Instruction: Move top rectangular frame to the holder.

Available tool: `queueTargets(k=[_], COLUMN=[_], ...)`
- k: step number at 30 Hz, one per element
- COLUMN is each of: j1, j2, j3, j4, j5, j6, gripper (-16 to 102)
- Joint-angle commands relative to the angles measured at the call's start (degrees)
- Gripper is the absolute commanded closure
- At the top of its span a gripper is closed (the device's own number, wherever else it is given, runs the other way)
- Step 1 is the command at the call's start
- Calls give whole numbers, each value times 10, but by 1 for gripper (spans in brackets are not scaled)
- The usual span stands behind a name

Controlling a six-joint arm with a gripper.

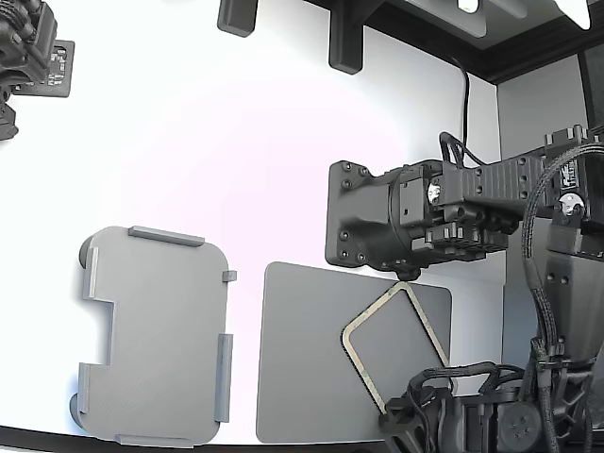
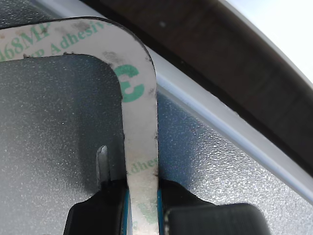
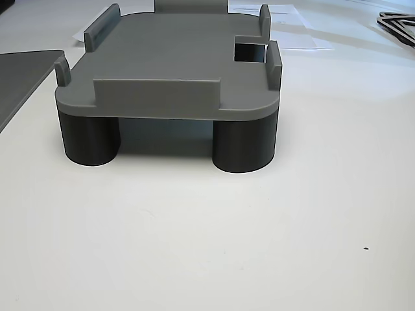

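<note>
The claw [image 2: 143, 210] is clamped on one edge of the top rectangular frame [image 1: 394, 344], which sits tilted over the dark mat [image 1: 302, 377] at lower right of the exterior view. The holder [image 1: 156, 335], lower left, stands bare; the carry across and the placing are left.

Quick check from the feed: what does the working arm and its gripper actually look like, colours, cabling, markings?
The arm is matte black and blocky, with a bolted rectangular plate, small screw heads and bundled black cables looping down its side. The gripper has black fingers with thin blue lining on their inner faces. No readable markings on either.
</note>
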Motion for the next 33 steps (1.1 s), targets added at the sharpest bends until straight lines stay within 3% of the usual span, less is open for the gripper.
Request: queueTargets(k=[1,5,12,19,22,28,33], j1=[-8,-13,-40,-54,-81,-202,-262], j2=[-4,1,51,44,42,61,105], j3=[-5,-36,-101,-200,-234,-286,-244], j4=[-2,27,62,144,182,192,187], j5=[6,25,119,285,330,304,363], j6=[-7,-17,82,421,628,675,659], gripper=[97,97,97,97,97,97,98])
